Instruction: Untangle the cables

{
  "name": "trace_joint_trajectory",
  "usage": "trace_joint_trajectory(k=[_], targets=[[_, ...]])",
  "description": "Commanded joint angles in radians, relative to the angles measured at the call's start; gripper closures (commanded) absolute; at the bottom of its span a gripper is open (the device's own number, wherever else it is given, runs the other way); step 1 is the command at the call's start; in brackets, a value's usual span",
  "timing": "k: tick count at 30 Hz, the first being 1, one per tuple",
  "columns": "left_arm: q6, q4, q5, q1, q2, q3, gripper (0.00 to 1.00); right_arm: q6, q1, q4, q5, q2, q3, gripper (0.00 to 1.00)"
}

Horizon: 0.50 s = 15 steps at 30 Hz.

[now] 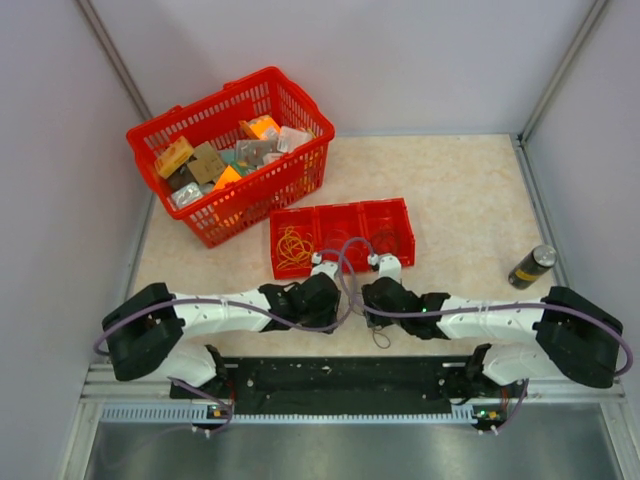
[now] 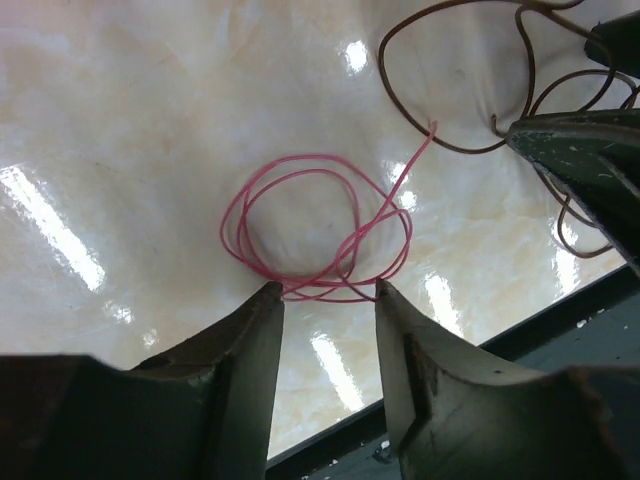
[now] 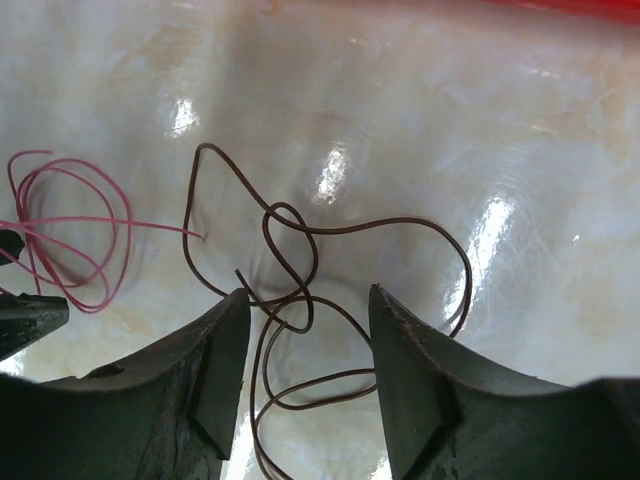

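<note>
A pink-red cable lies in a loose coil on the table just past my left gripper, which is open and empty; its tips stand at the coil's near edge. A dark brown cable lies in loose loops between and beyond the fingers of my right gripper, which is open and holds nothing. The two cables lie side by side; the pink end reaches toward the brown loop. In the top view both grippers meet low at the table's near middle. A yellow-orange cable lies in the red tray.
A red three-compartment tray sits just behind the grippers. A red basket full of small packages stands at the back left. A dark can lies at the right. The table's front edge runs close in front of the cables.
</note>
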Motion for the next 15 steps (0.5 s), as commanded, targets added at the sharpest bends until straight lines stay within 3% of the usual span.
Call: trace_joint_trajectory(k=[1,7,15], targets=[[-0.003,0.030,-0.022,0.007,0.011,0.040,0.61,0.117,0.064,-0.103,0.156,0.059,-0.014,0.53],[0.008,-0.079,-0.189,0.017,-0.136,0.034,0.99,0.194,0.064,-0.101,0.177,0.003,-0.070,0.67],[0.069,-0.252,-0.390,0.027,-0.559,0.031,1.00,0.214,0.033,-0.112,0.231,-0.117,-0.123,0.93]])
